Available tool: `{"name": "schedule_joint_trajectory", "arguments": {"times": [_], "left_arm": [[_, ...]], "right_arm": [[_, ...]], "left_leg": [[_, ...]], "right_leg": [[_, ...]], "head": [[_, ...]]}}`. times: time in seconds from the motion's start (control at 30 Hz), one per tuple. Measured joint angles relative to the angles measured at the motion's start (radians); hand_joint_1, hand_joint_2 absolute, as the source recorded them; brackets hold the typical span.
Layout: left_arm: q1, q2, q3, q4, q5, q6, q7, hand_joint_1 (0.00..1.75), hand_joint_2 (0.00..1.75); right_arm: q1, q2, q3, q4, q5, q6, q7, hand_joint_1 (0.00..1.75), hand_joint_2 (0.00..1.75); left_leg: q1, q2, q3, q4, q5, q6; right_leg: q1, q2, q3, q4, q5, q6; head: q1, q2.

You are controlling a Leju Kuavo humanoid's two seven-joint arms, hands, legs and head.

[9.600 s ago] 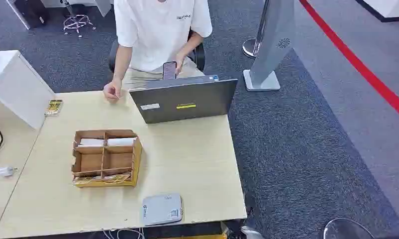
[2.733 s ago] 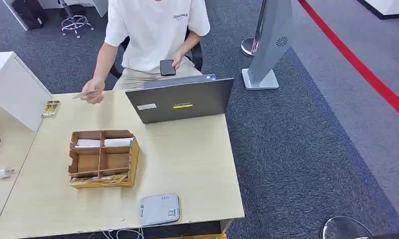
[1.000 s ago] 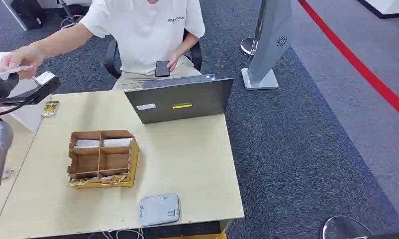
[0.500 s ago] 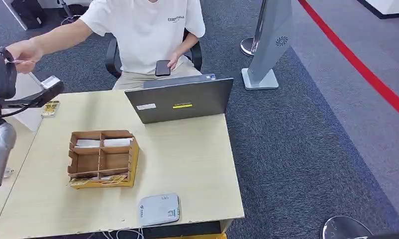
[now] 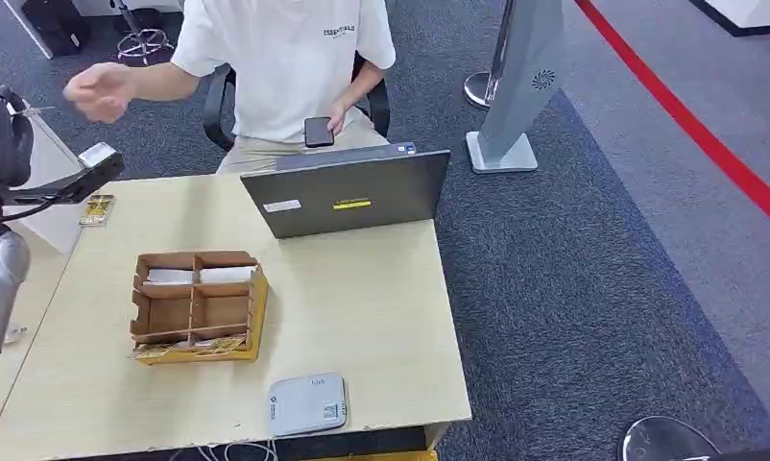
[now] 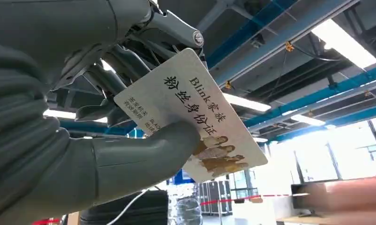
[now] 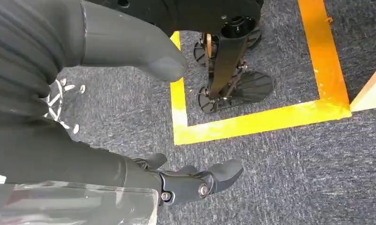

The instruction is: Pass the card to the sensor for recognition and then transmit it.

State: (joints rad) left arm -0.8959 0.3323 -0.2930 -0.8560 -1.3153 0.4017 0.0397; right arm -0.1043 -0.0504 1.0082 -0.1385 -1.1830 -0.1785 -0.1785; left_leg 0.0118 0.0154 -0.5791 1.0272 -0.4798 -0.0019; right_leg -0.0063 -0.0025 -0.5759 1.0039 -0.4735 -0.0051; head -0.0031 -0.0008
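My left hand (image 5: 1, 146) is raised at the far left, above the table's left end. In the left wrist view its thumb (image 6: 144, 150) and fingers pinch a white card (image 6: 195, 108) with printed characters and a small picture. The card's thin edge (image 5: 37, 111) shows at the top of that hand. The grey-white sensor (image 5: 309, 404) lies flat at the table's front edge, far from the card. My right hand (image 7: 59, 140) hangs over the carpet, fingers apart and holding nothing.
A seated person in a white shirt holds a phone (image 5: 320, 131) and keeps one hand (image 5: 98, 93) in the air near my left hand. A laptop (image 5: 348, 192) and a cardboard divider box (image 5: 197, 305) stand on the table (image 5: 362, 317). A white cabinet stands at the left.
My left arm rose into view at the left. The person brought the card to my left hand, let go and drew the hand back to the right; my hand now holds the card.
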Motion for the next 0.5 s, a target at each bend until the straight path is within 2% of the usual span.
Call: {"name": "schedule_joint_trajectory", "arguments": {"times": [0.13, 0.23, 0.33, 0.5], "left_arm": [[0.025, -0.015, -0.012, -0.023, 0.029, -0.007, -0.026, 1.75, 1.75], [0.124, -0.051, -0.037, -0.147, 0.042, -0.049, -0.032, 1.75, 1.75], [0.228, -0.087, -0.086, -0.266, 0.033, -0.079, -0.012, 1.75, 1.75], [0.285, -0.102, -0.113, -0.364, 0.040, -0.095, 0.004, 1.75, 1.75]], "right_arm": [[0.001, 0.000, 0.001, 0.000, -0.011, -0.002, -0.001, 0.00, 1.75], [0.005, 0.000, 0.002, 0.000, -0.024, -0.004, -0.001, 0.00, 1.75], [0.006, 0.000, 0.002, 0.000, -0.032, -0.005, -0.004, 0.00, 1.75], [0.012, 0.000, 0.002, 0.000, -0.034, -0.005, -0.005, 0.00, 1.75]], "left_leg": [[-0.001, 0.000, 0.000, 0.000, 0.000, 0.000], [-0.001, -0.001, 0.000, 0.000, 0.000, 0.000], [-0.001, -0.001, -0.001, 0.000, 0.000, 0.000], [-0.001, 0.001, -0.001, 0.000, -0.001, 0.001]], "right_leg": [[0.000, 0.000, 0.000, 0.000, 0.000, 0.000], [0.000, 0.000, 0.000, 0.000, 0.000, 0.000], [0.000, -0.001, 0.000, -0.001, 0.000, 0.000], [0.000, 0.000, -0.001, -0.001, 0.000, 0.000]], "head": [[0.000, 0.000], [-0.001, 0.000], [0.001, 0.000], [0.001, 0.000]]}}
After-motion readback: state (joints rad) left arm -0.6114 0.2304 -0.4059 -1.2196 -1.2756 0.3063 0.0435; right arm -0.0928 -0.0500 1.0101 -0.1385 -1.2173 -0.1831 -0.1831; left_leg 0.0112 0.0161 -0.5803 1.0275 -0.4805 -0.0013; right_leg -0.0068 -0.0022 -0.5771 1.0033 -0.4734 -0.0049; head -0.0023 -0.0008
